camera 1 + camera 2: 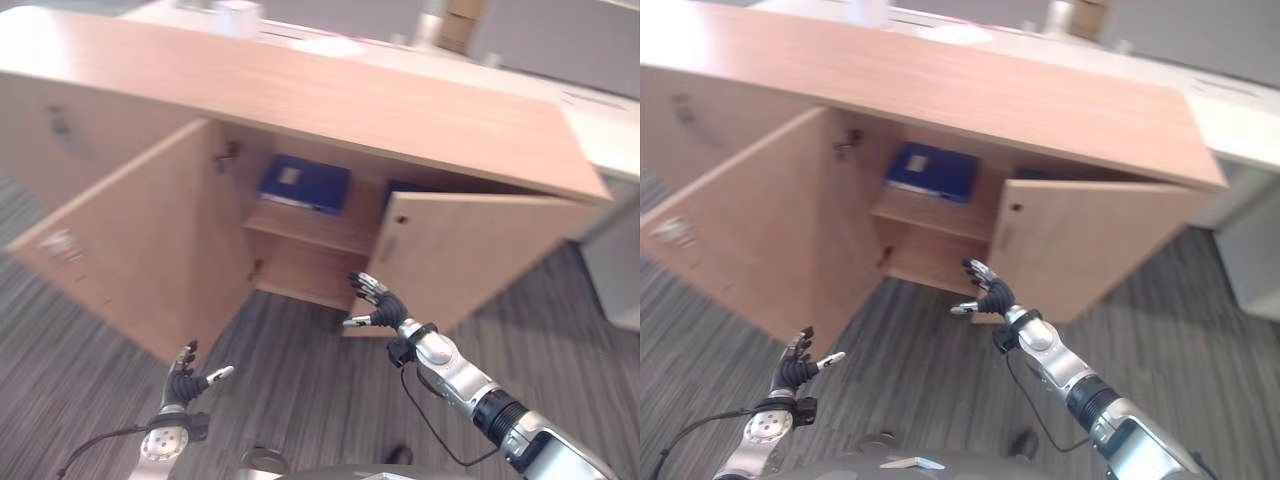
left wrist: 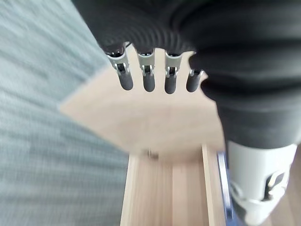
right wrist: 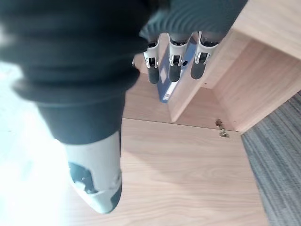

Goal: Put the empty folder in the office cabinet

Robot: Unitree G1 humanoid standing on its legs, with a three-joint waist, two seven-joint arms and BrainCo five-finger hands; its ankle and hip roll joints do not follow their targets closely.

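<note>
A blue folder (image 1: 303,184) lies on the open cabinet (image 1: 330,100) shelf; both hands, left hand (image 1: 186,382) and right hand (image 1: 378,304), hang empty, fingers relaxed, doors unclosed.

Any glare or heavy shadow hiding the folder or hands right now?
Right wrist view: glare bleaches one side, yet the folder reads plainly past the right hand. Left eye view: folder shaded inside the cabinet but clearly blue; left hand evenly lit.

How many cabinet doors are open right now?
2. The left door is swung wide open; the right door is partly open, near the right hand. Other doors may be out of frame.
</note>
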